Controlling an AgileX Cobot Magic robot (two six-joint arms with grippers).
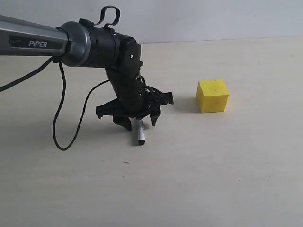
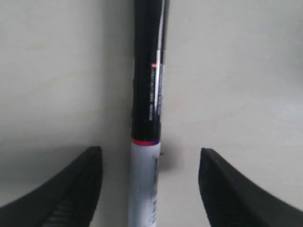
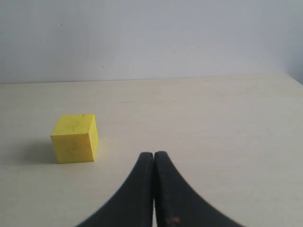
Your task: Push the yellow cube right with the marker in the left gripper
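Note:
The marker (image 1: 140, 132) lies flat on the table under my left gripper (image 1: 140, 122), white barrel and black end toward the front. In the left wrist view the marker (image 2: 147, 109) runs between the two black fingers (image 2: 71, 189), with a clear gap on each side, so the left gripper (image 2: 150, 156) is open and straddles it without touching. The yellow cube (image 1: 212, 95) stands on the table well to the right of that gripper. My right gripper (image 3: 154, 156) is shut on nothing, and the yellow cube (image 3: 75, 138) sits a little ahead of it and off to one side.
A black cable (image 1: 66, 127) loops from the left arm down onto the table (image 1: 213, 179) at the left. A pale wall (image 3: 151, 38) rises behind the table's far edge.

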